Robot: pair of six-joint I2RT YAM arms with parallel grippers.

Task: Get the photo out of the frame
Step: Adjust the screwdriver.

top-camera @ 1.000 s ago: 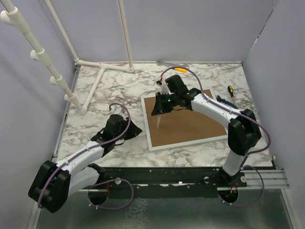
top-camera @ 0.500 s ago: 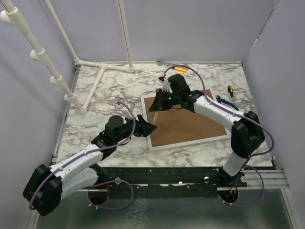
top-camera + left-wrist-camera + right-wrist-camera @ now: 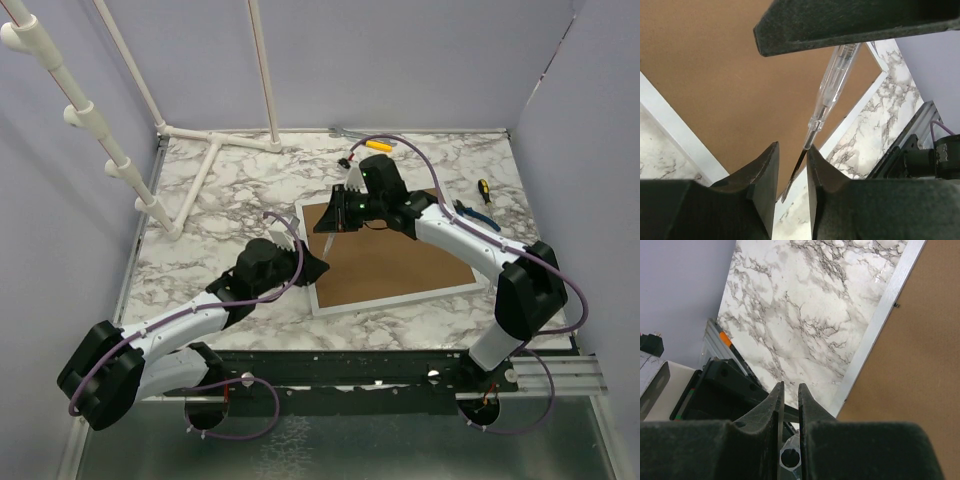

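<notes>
The frame [image 3: 390, 265] lies face down on the marble table, its brown back [image 3: 715, 75] up and its white edge [image 3: 875, 325] around it. The photo is hidden under that back. My right gripper [image 3: 332, 222] hovers over the frame's far left corner, shut on a clear-handled screwdriver [image 3: 832, 82]. The handle's hexagonal end shows between its fingers [image 3: 791, 385]. My left gripper [image 3: 312, 267] is at the frame's left edge. Its jaws [image 3: 791, 147] stand narrowly apart around the screwdriver's dark blade, with a gap wider than the blade.
Behind the frame lies a yellow-handled tool [image 3: 377, 145]. To its right are a black-and-yellow screwdriver [image 3: 484, 190] and blue pliers [image 3: 470, 212]. A white pipe rack [image 3: 200, 170] takes up the back left. Lavender-grey walls close in three sides.
My left arm has swung right to the frame's left edge; its jaws opened wide, then narrowed around the screwdriver's blade. My right gripper moved slightly back with the screwdriver.
</notes>
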